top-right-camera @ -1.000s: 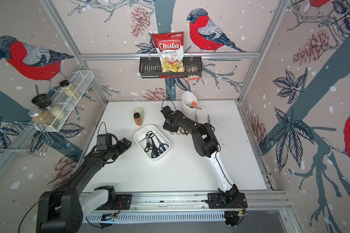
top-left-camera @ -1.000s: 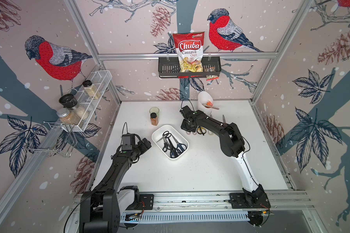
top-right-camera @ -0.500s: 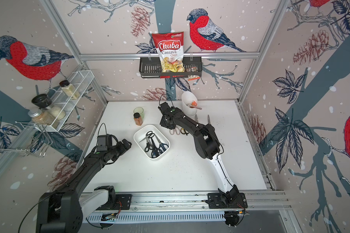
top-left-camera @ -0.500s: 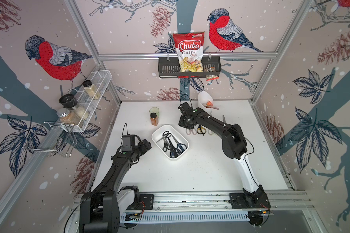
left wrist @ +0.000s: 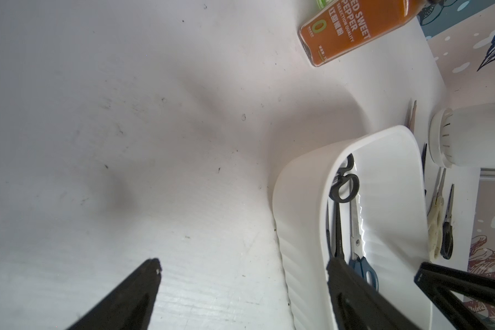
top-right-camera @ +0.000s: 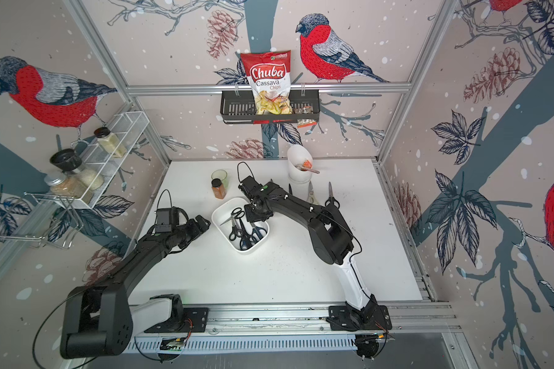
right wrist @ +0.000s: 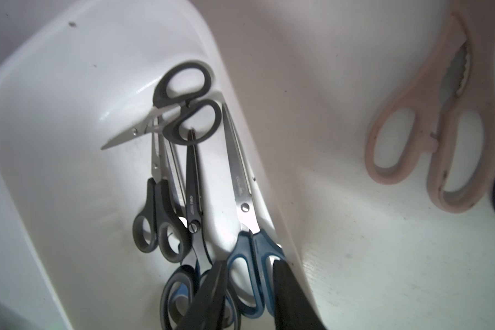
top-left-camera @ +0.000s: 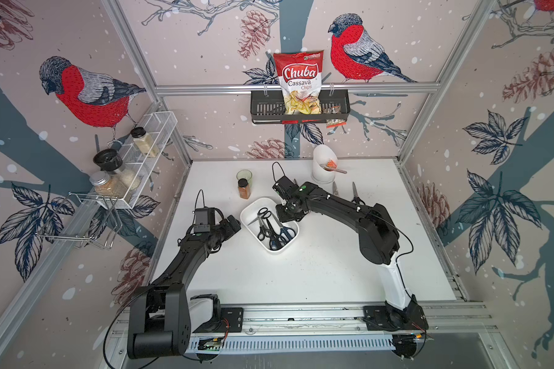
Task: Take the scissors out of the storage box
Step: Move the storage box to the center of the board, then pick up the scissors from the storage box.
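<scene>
The storage box (top-left-camera: 277,251) sits mid-worktop (top-left-camera: 301,281), with several scissors (top-left-camera: 271,228) lying lengthwise in it. A spice bottle (top-left-camera: 244,189) stands far-left of the box, with a glass (top-left-camera: 244,175) just behind it. Far-right of the box stands a cylindrical holder (top-left-camera: 322,166), and other scissors (top-left-camera: 355,195) lie on the worktop just near-right of the holder.

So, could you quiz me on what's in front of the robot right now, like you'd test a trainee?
1. True or false: the storage box is empty.
2. A pair of scissors lies on the table outside the box. Its handles are: A) green B) pinkish-beige C) red
3. Fill in: the left gripper has its fingers ____ (open or shut).
Key: 1 false, a blue-handled pair and others lie inside. 2 B. 3 open.
</scene>
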`<state>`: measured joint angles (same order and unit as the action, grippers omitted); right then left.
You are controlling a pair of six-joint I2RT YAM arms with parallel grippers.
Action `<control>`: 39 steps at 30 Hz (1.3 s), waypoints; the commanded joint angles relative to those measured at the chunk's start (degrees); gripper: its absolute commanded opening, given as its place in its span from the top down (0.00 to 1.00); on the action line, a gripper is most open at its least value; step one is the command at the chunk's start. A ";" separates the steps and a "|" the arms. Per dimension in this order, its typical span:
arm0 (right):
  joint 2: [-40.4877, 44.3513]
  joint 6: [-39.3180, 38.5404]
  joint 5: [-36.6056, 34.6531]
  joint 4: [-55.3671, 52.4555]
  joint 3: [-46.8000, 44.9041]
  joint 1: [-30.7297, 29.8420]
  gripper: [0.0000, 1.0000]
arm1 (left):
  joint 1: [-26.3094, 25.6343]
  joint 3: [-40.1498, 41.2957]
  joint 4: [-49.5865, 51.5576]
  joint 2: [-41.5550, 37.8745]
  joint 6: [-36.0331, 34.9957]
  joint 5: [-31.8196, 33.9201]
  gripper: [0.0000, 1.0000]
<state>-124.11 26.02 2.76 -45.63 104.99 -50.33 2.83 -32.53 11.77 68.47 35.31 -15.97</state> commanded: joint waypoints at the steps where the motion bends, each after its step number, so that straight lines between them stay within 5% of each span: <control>1: 0.21 -4.46 1.97 -2.14 -1.18 -0.51 0.67 | 0.09 -0.51 -2.31 0.85 -1.74 -1.89 0.05; 13: -2.71 -6.53 2.68 -4.32 -2.59 -5.32 0.66 | 0.08 -0.07 -0.64 -0.76 -1.80 -2.06 0.05; 28: 3.02 5.11 5.51 0.04 -11.39 -19.64 0.66 | -4.46 -0.40 3.77 -1.09 0.05 -3.50 0.05; 35: 7.59 2.56 -0.88 -2.35 -10.23 -17.30 0.65 | -7.20 0.15 6.15 -5.14 3.60 -0.03 0.05; 39: 10.17 2.37 1.15 -1.57 -11.62 -13.02 0.65 | -7.47 0.25 8.72 -8.04 7.27 1.70 0.05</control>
<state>-115.35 29.47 4.64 -46.98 93.80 -64.93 -4.43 -32.42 17.80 61.84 39.38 -16.34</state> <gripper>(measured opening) 0.354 0.949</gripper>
